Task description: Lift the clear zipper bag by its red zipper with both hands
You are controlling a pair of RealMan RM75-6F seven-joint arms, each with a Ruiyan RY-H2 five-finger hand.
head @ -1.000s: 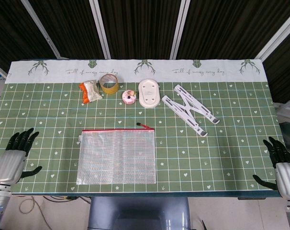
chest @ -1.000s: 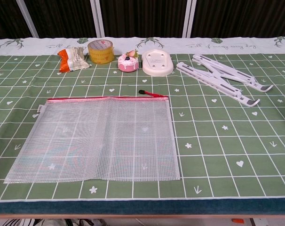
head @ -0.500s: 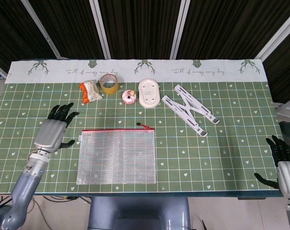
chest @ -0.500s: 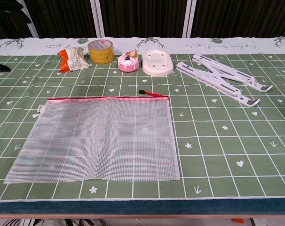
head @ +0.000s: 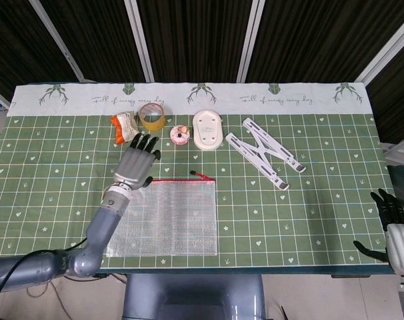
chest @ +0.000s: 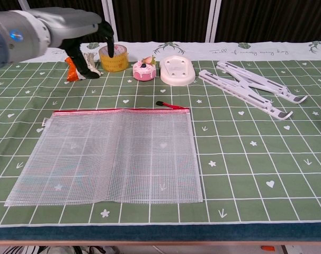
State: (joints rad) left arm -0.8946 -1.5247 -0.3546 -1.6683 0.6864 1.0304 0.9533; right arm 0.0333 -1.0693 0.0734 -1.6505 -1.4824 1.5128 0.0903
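Note:
The clear mesh zipper bag lies flat near the table's front edge. Its red zipper runs along the far edge, and the red pull sticks out at the right end. My left hand hovers above the bag's far left corner, fingers spread and holding nothing. In the chest view it hangs high, in front of the tape roll and snack packet. My right hand stays at the table's front right corner, fingers apart and empty, far from the bag.
Along the back stand an orange snack packet, a tape roll, a small pink cake toy, a white oval object and a white folding stand. The green patterned cloth covers the table.
My left arm has swung from the table's front left edge rightward and away from me, ending above the bag's far left corner. The right hand has barely shifted. The bag has not moved.

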